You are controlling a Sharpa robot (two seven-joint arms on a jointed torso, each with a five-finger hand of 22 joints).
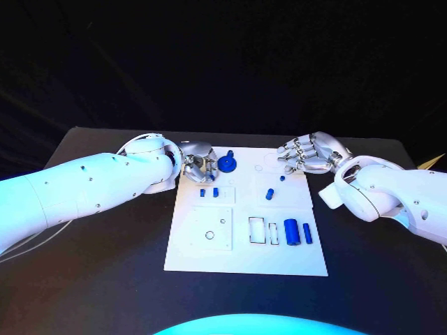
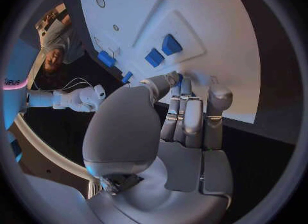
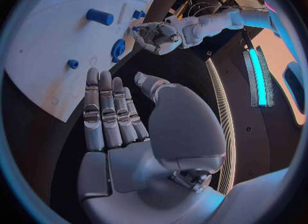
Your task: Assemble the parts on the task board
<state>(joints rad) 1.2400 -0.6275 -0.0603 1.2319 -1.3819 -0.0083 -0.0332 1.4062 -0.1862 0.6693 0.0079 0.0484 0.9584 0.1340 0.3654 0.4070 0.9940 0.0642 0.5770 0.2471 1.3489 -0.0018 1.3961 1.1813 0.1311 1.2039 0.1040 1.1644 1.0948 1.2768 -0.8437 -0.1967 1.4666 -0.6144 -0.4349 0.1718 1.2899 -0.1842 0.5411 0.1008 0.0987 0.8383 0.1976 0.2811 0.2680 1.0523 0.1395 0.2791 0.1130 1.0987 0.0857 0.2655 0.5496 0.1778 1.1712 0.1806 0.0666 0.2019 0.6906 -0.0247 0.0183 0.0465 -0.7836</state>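
Both hands hover at the task board's far end, the job barely started.
Left hand [image 1: 195, 166] has fingers curled by the round blue part [image 1: 228, 164]; whether it grips it I cannot tell. Right hand [image 1: 309, 153] is open, holding nothing. On the task board [image 1: 246, 262], two cylinders [image 1: 297, 232] lie loose and small blue pieces [image 1: 209, 192] sit mid-board; most assembly looks left.

One white task board [image 1: 246, 262] lies on one black table [image 1: 103, 279]. About eight blue parts sit on it: two cylinders [image 1: 298, 232], a pair of small blocks [image 1: 209, 192], a round knobbed piece [image 1: 228, 163] and three small pegs [image 1: 269, 195], though the farthest are hard to separate.
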